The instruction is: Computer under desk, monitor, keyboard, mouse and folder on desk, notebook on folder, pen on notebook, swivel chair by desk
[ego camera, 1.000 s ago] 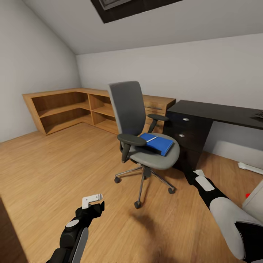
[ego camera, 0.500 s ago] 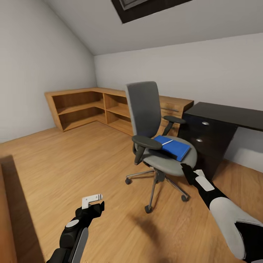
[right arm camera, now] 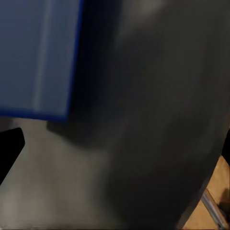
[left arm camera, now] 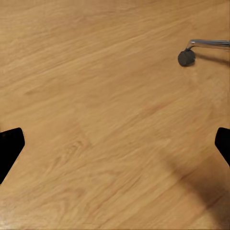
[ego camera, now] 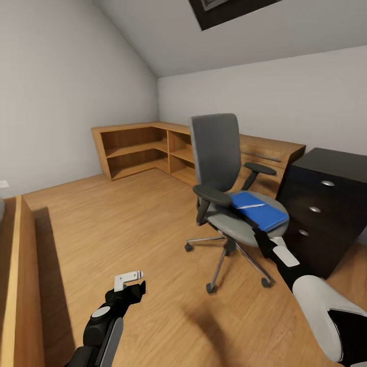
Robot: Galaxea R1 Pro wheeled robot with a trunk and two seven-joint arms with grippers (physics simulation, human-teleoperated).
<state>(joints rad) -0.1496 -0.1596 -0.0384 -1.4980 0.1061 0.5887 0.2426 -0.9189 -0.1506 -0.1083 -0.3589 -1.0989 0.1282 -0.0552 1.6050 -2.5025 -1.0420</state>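
Open floor point(ego camera: 127, 219): bare wood ahead of my left hand point(ego camera: 128, 278), fingers spread, holding nothing. Swivel chair point(ego camera: 229, 178): just beside desk point(ego camera: 326, 199) drawer unit; blue folder point(ego camera: 260, 211) with pen point(ego camera: 251, 206) on its seat. Right hand point(right arm camera: 115, 139): at seat's front edge, fingers apart, empty. Corner shelves point(ego camera: 142, 148): empty.

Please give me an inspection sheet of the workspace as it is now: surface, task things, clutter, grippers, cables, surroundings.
Surface: wooden floor; black desk top partly in view.
Job's things: swivel chair beside the desk's drawer unit; blue flat item on its seat, pen on top.
Clutter: nothing seen.
Grippers: left gripper open above the floor; right gripper open at the seat's front edge.
Cables: nothing seen.
Surroundings: light-wood corner shelving, grey walls.
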